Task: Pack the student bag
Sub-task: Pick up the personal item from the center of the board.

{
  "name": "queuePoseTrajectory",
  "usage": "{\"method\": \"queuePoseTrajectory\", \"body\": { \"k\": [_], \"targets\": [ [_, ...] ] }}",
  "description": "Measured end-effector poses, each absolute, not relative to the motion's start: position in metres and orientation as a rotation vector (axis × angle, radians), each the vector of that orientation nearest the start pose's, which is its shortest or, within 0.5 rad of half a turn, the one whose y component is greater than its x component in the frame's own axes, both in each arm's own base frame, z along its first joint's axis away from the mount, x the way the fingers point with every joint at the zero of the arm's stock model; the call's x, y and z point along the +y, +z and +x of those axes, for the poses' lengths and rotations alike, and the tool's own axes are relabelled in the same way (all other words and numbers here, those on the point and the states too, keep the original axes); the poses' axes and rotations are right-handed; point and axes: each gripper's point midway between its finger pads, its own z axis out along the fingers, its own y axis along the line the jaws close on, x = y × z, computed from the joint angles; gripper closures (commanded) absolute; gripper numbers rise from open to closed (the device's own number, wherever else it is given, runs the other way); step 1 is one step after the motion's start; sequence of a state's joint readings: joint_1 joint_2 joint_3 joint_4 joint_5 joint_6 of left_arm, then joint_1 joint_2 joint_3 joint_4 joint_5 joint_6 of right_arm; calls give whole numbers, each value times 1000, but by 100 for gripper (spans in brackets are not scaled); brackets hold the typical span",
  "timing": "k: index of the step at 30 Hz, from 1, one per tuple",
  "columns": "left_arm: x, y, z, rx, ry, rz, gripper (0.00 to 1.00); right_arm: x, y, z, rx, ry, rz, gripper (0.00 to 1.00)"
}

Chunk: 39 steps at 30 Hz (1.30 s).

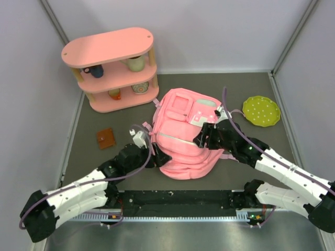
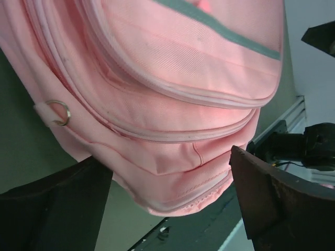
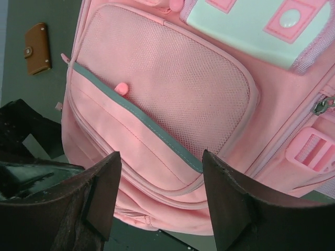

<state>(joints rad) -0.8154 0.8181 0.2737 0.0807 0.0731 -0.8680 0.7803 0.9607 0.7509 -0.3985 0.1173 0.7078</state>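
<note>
The student bag (image 1: 184,149), a soft pink backpack, lies flat in the middle of the table with its white-and-pink patch (image 3: 256,23) facing up. My left gripper (image 1: 158,157) is at the bag's near left corner. In the left wrist view it (image 2: 170,180) stands open, and the bag's seamed lower edge (image 2: 178,193) hangs between the dark fingers (image 2: 272,198) with nothing clamped. My right gripper (image 1: 202,137) hovers over the bag's right side. Seen from the right wrist it (image 3: 159,183) is open above the zipped front pocket (image 3: 131,141), below the mesh pocket (image 3: 172,89).
A pink oval three-tier shelf (image 1: 110,47) with cups stands at the back left. A brown snap pouch (image 1: 106,138) lies on the mat left of the bag. A green dotted plate (image 1: 261,110) sits at the right. Grey walls close in on three sides.
</note>
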Motion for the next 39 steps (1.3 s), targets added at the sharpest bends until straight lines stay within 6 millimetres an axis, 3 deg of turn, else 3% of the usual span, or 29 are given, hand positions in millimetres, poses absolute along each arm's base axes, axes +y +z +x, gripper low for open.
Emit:
{"method": "queuePoseTrajectory", "body": {
  "k": [4, 9, 13, 20, 23, 26, 33, 39],
  "targets": [
    [-220, 132, 172, 2127, -1022, -68, 1, 219, 177, 212, 2245, 724, -2, 37],
    [-167, 200, 180, 1900, -923, -238, 1, 227, 181, 209, 2252, 770, -27, 37],
    [-133, 220, 186, 1853, -777, -330, 1, 245, 189, 207, 2255, 861, -77, 37],
    [-100, 195, 206, 1992, -398, -344, 1, 285, 186, 187, 2295, 949, -227, 38],
    [-74, 185, 221, 2021, -291, -406, 1, 300, 186, 172, 2302, 985, -299, 37],
    [-28, 178, 238, 2023, -199, -565, 1, 308, 184, 158, 2310, 1005, -351, 37],
    [36, 144, 263, 2114, -190, -817, 1, 311, 193, 147, 2287, 1042, -377, 37],
    [59, 108, 277, 2207, -244, -956, 1, 299, 216, 143, 2203, 1076, -351, 37]
  ]
}}
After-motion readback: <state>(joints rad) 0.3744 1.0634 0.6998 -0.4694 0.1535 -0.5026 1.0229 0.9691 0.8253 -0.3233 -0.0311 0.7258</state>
